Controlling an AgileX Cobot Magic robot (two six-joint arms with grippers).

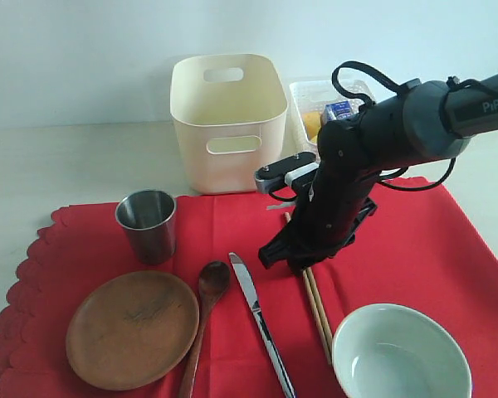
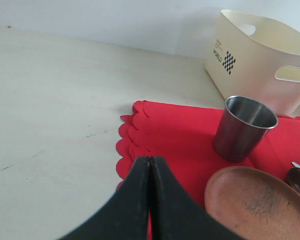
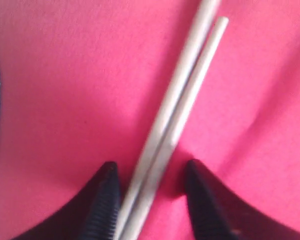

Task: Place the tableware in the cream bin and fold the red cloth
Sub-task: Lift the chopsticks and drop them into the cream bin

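Note:
On the red cloth (image 1: 415, 240) lie the steel cup (image 1: 147, 224), wooden plate (image 1: 133, 328), wooden spoon (image 1: 206, 307), silver knife (image 1: 261, 323), wooden chopsticks (image 1: 318, 311) and the pale bowl (image 1: 400, 352). The cream bin (image 1: 227, 120) stands behind the cloth. My right gripper (image 3: 151, 172) is open, low over the cloth, its fingers on either side of the chopsticks (image 3: 182, 100) without closing on them. My left gripper (image 2: 150, 160) is shut on nothing, held off in front of the cloth's left part, away from the cup (image 2: 244, 127) and plate (image 2: 260, 205). The left gripper is outside the exterior view.
A white lattice basket (image 1: 315, 104) with food items stands to the right of the cream bin. Bare pale tabletop (image 2: 50, 115) stretches to the left of the cloth. The right arm (image 1: 398, 124) reaches in over the cloth from the right.

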